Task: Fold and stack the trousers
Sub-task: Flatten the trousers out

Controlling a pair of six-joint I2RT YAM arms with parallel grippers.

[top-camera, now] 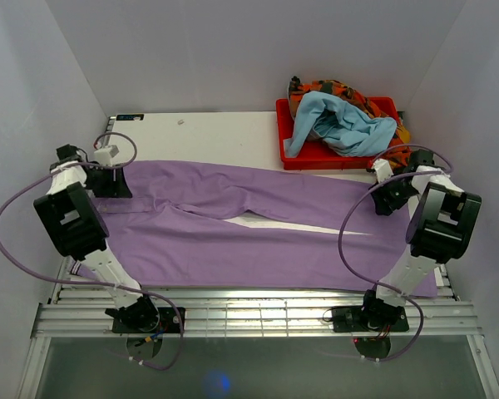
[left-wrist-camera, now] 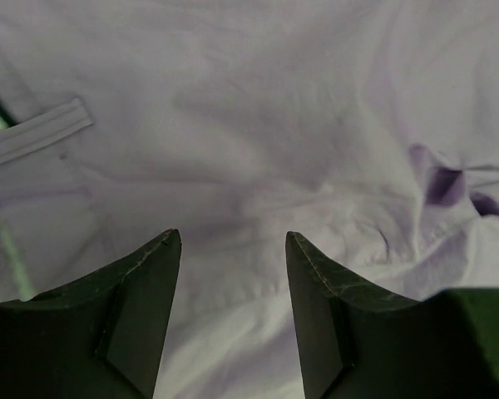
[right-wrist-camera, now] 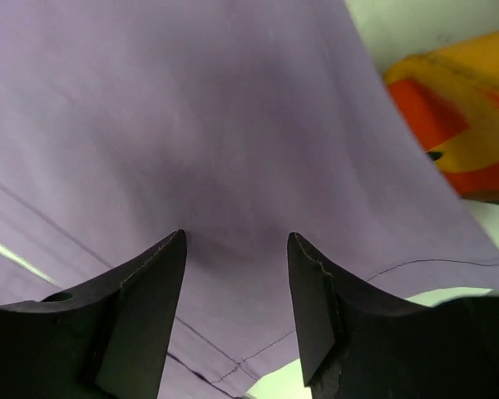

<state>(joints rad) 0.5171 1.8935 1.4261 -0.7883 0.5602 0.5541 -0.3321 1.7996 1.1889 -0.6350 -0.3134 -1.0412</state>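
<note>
Lilac trousers (top-camera: 233,249) lie spread nearly the full width of the white surface (top-camera: 208,133). The waist is at the left edge and the two legs run out to the right edge. The near leg lies along the near edge, and a thin wedge of bare surface shows between the legs toward the hems.

The left gripper (top-camera: 110,181) hangs over the far side of the waist, close to the far-left corner of the garment. Seen from its wrist camera, the left gripper (left-wrist-camera: 233,237) has its dark fingers (left-wrist-camera: 141,307) spread apart and released, grasping nothing. Creased trousers (left-wrist-camera: 258,125) and a pocket welt (left-wrist-camera: 37,133) fill the picture beyond them.

The right gripper (top-camera: 388,195) is poised above the far leg near its hem, at the right end of the surface. The right gripper (right-wrist-camera: 235,237) likewise has its fingers (right-wrist-camera: 141,316) parted with nothing between them. Smooth trousers (right-wrist-camera: 191,108) and a stitched hem line lie just below.

At the far-right corner a red tray (top-camera: 316,158) holds a crumpled blue cloth (top-camera: 341,125) lying on an orange patterned cloth (top-camera: 341,89). The tray stands just beside the far leg.
</note>
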